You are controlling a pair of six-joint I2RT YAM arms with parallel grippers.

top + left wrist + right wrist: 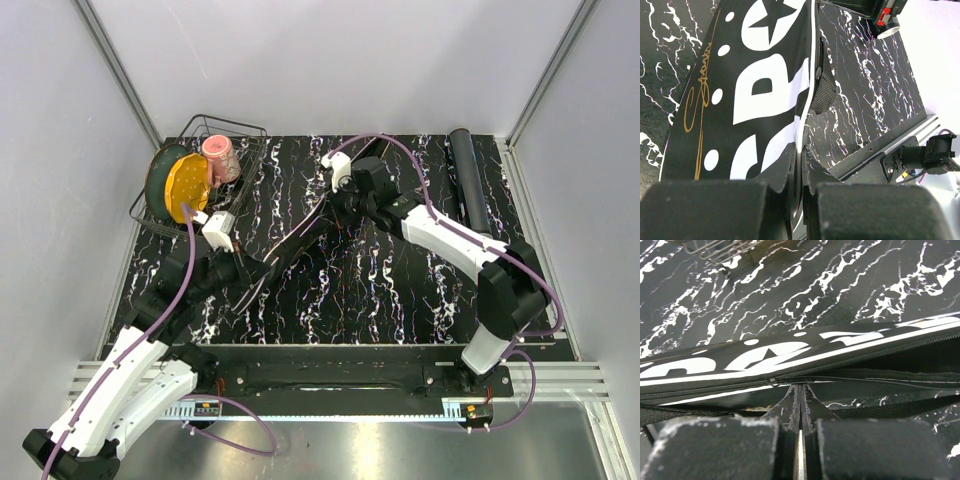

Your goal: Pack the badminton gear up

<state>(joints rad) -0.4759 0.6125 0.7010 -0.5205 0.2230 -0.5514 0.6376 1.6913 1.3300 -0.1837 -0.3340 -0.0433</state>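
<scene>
The big black bag (293, 237) with white "SPORT" lettering lies slantwise across the middle of the table and is hard to make out in the top view. My left gripper (243, 268) is shut on the bag's white-piped edge (801, 135) at its near-left end. My right gripper (337, 205) is shut at the zipper line (790, 379) of the bag (790, 357), near the middle of its length, with the slider just left of the fingertips. The long black tube (468, 180) lies at the back right. No racket or shuttlecock is in view.
A wire basket (215, 135) with a yellow plate (187, 187), a green plate and a pink cup (221, 157) stands at the back left. The black marbled table (400, 290) ends at a metal rail (330, 375) in front. White walls stand on three sides.
</scene>
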